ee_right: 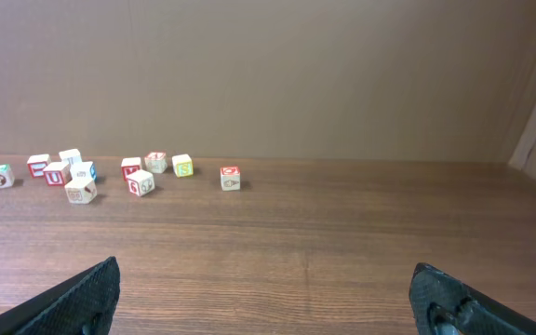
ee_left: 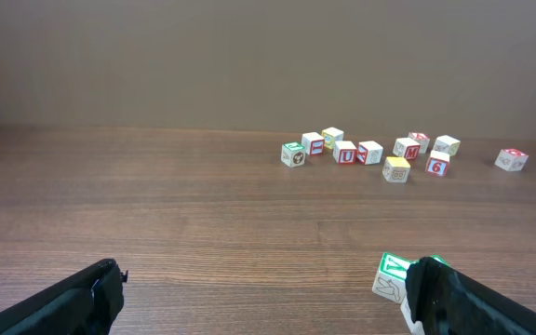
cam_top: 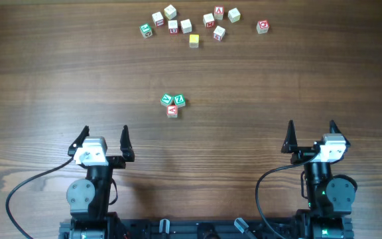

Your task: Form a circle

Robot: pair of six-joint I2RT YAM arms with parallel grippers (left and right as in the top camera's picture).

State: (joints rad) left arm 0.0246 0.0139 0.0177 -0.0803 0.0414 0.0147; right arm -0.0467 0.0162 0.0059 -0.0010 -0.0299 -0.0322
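Both pincers stand with jaws wide apart and hold nothing. The left pincer (cam_top: 105, 133) and the right pincer (cam_top: 311, 126) hang over the tabletop (cam_top: 38, 79) near its front edge, with open wood all round them. The circle (cam_top: 172, 104), three cubes touching in a tight cluster, lies ahead of the left pincer and off to its right, and ahead-left of the right pincer, apart from both. Well beyond it sits the larger bunch (cam_top: 191, 25) of scattered cubes, near the far edge where a plain brown wall (ee_right: 268, 74) rises.

The left wrist view catches the circle just beside its right finger (ee_left: 473, 302), partly hidden by it. The right wrist view shows only the far bunch.

From overhead a green "Z" and a red "A" read on the circle. The left wrist view gives "U", "M" and "6" in the bunch.
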